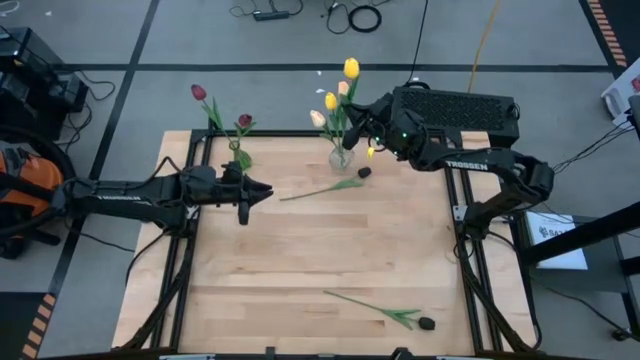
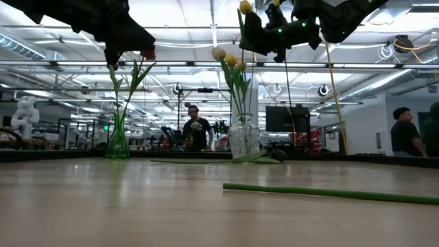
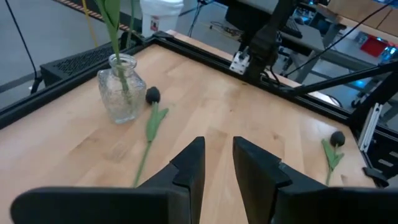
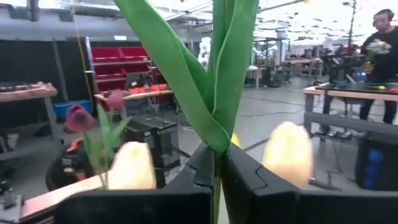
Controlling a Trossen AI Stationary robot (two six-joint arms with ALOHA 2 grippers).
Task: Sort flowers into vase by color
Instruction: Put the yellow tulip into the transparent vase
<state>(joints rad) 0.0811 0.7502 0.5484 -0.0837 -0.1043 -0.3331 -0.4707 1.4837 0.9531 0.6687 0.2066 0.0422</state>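
The right gripper (image 1: 372,128) sits above the clear vase (image 1: 341,156) at the far edge of the table (image 1: 320,260), fingers pinched tight on the green stem of a yellow tulip (image 1: 351,68) whose head stands high over the vase. The right wrist view shows the stem (image 4: 216,180) running straight down between the closed fingers, leaves fanning above. The clear vase already carries yellow and cream heads (image 1: 330,101). A green vase (image 2: 117,140) near the far left edge carries two dark red tulips (image 1: 198,92). Judged step: lowering the yellow tulip into the clear vase. To do it well, the stem should stay upright and centred over the narrow mouth, come down slowly so the leaves do not snag the flowers already standing there, and be let go only once the stem end is well inside. The right arm reaches in from the far right corner, wrist bent toward the vase. The left gripper (image 1: 243,195) hangs over the table's left side, arm stretched out level from the left, fingers (image 3: 189,168) narrowly parted and holding nothing. Two dark-headed tulips lie flat on the table: one (image 1: 325,186) just beside the clear vase, another (image 1: 385,312) near the front right.
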